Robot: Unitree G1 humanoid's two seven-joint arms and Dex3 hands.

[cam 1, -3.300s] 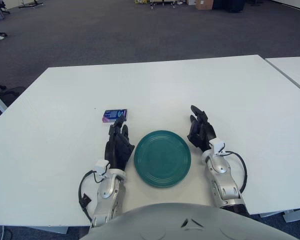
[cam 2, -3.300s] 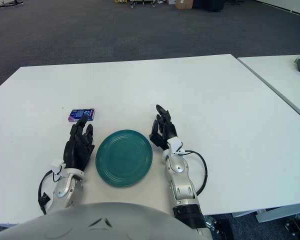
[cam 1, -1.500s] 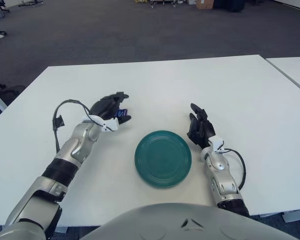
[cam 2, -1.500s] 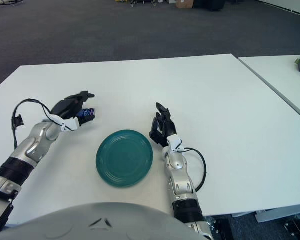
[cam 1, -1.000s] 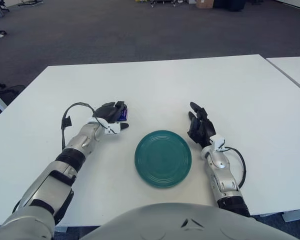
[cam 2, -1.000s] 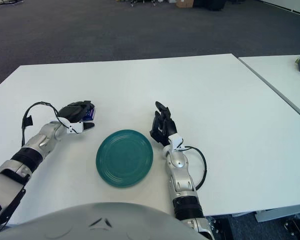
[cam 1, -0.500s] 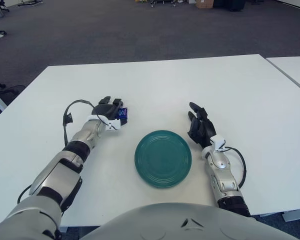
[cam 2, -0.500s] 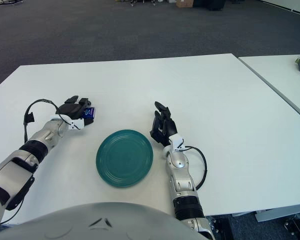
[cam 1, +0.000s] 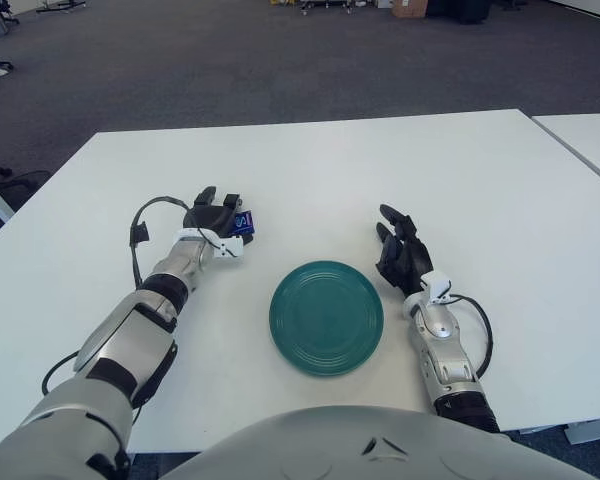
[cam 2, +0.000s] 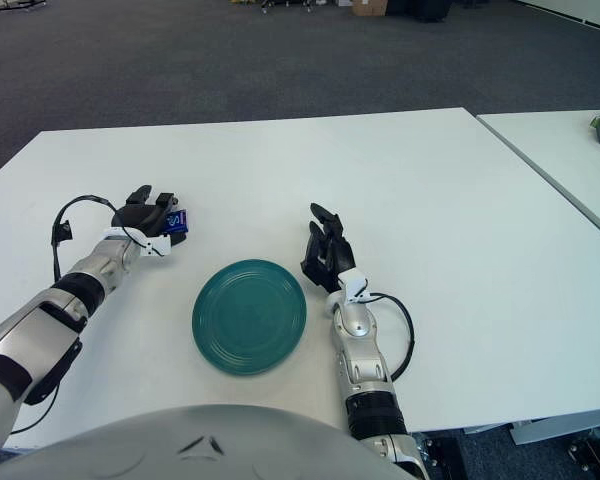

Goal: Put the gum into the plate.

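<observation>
White bench (cam 1: pixel 310 160), broad, with grey carpet beyond its far edge; a second bench (cam 1: pixel 585 135) stands just to the right, a narrow gap between them.

Green plate (cam 1: pixel 326 316), round, lies flat near the front edge, between the two arms. Nothing in it.

Left arm reaches forward and inward across the bench. Left hand (cam 1: pixel 216 222) sits left of and beyond the plate, dark fingers (cam 1: pixel 206 199) spread open around the gum, not yet holding it. A black cable loops off the wrist.

Right hand (cam 2: pixel 325 250) shows just right of the plate's far rim, fingers pointing away and loosely spread, holding nothing; apart from the plate.

Gum (cam 1: pixel 242 223), small blue pack, pokes out at the right side of the left hand, low over the bench. Cannot tell whether it touches the surface. Well clear of the plate.
</observation>
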